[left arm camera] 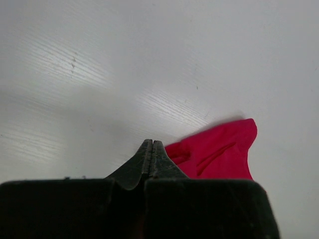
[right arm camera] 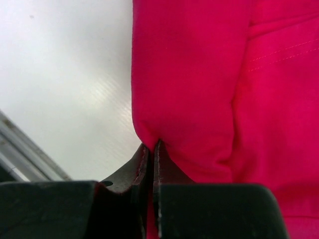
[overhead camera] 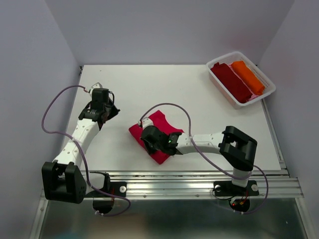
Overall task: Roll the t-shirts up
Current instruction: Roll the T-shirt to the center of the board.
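A bright crimson-red t-shirt lies folded into a small bundle on the white table, near its front middle. My right gripper is shut on the near edge of that red cloth, a pinch of fabric showing between its jaws. In the top view the right gripper sits over the bundle's front left part. My left gripper is shut on nothing, hovering to the left of the shirt, whose corner shows to its right. From above, the left gripper is well apart from the bundle. A maroon t-shirt and an orange t-shirt lie rolled in the basket.
A white plastic basket stands at the table's back right corner. A metal rail runs along the table's near edge, with both arm bases bolted to it. Grey walls close in the table at left, back and right.
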Robot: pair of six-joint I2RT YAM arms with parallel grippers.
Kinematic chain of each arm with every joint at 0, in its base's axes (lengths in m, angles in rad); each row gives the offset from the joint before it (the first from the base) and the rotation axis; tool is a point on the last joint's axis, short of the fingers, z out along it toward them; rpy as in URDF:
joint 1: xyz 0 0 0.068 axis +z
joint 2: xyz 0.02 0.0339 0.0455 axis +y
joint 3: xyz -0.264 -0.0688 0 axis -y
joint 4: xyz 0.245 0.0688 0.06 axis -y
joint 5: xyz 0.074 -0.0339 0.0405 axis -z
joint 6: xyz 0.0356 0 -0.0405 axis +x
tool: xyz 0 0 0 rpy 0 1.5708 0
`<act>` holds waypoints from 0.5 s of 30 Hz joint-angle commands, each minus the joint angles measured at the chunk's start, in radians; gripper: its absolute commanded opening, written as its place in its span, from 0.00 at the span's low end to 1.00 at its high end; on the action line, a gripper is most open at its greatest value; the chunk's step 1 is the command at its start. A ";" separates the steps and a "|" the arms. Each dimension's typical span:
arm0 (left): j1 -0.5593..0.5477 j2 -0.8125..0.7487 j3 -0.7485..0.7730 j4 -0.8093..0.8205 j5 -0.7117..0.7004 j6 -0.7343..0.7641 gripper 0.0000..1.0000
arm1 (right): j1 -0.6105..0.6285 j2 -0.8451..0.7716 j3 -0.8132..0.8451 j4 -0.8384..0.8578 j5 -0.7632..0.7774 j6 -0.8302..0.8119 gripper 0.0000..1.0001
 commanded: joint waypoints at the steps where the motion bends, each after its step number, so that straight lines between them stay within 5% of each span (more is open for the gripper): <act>1: 0.007 -0.047 0.008 -0.006 -0.019 0.024 0.00 | -0.062 -0.056 -0.028 0.123 -0.249 0.101 0.01; 15: 0.009 -0.051 -0.001 -0.002 0.004 0.041 0.00 | -0.258 -0.101 -0.167 0.370 -0.660 0.278 0.01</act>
